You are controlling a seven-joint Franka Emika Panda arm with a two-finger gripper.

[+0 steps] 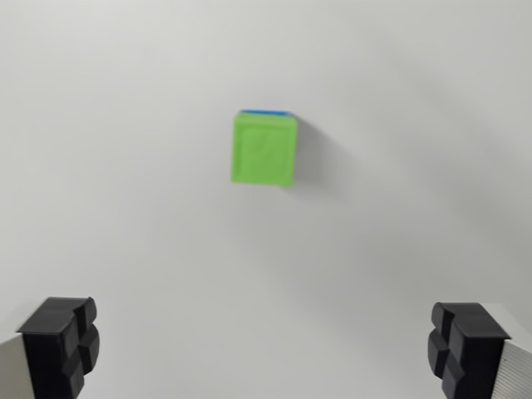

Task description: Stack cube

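Up top of the wrist view, well ahead of the gripper: green cube sitting on a blue cube, only a thin blue edge peeking out behind. Fingers spread wide apart, holding nothing. Stack roughly centred between them, just forward, so probably already done, pretty blurry though

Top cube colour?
Green; a blue edge peeks out beneath. Wrist view.

One view only, from the wrist, looking straight down on the white worktop from well above. The claw frames the bottom corners, and a green cube lies just above centre, slightly blurred.
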